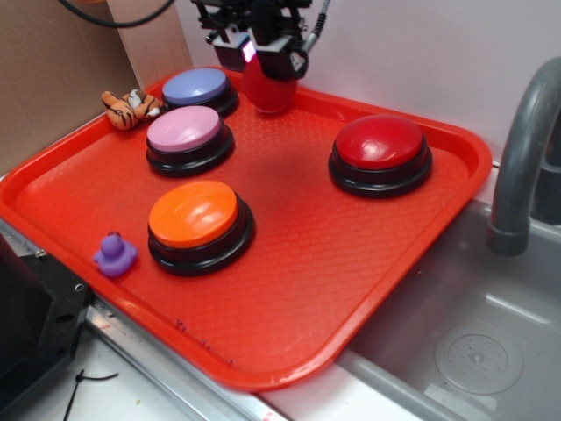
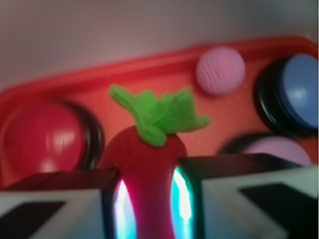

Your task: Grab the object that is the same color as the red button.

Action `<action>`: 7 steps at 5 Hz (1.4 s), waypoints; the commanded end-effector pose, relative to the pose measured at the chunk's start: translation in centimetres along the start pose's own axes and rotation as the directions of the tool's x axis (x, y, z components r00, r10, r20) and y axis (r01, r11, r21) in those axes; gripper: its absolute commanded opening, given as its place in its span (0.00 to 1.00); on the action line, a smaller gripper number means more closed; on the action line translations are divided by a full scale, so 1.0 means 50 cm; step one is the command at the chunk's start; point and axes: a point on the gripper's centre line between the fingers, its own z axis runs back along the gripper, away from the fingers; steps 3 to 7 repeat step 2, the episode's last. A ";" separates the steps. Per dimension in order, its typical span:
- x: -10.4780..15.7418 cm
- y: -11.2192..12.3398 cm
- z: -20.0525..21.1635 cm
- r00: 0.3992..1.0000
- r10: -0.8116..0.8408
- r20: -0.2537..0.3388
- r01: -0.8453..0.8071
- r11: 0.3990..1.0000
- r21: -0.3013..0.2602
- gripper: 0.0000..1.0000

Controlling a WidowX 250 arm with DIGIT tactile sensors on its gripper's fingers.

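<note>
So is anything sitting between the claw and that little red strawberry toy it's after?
Nothing visible does. The wrist view shows the gripper with its fingers on either side of the strawberry plush, pressed against it. The pink knitted ball and red button lie apart, behind.

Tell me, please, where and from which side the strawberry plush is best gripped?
Grip the strawberry plush across its soft red body, below the green leafy top, coming from above. The gripper already appears closed on it that way, and the body squeezes narrow between the fingers, so it probably holds.
</note>
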 end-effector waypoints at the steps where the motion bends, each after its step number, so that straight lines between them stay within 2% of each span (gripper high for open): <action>1: -0.048 -0.016 0.159 0.990 -0.091 0.112 0.087 0.996 0.033 0.00; 2: -0.059 -0.017 0.179 0.990 -0.053 0.129 0.045 0.997 0.069 0.00; 7: -0.059 -0.017 0.179 0.990 -0.053 0.129 0.045 0.997 0.069 0.00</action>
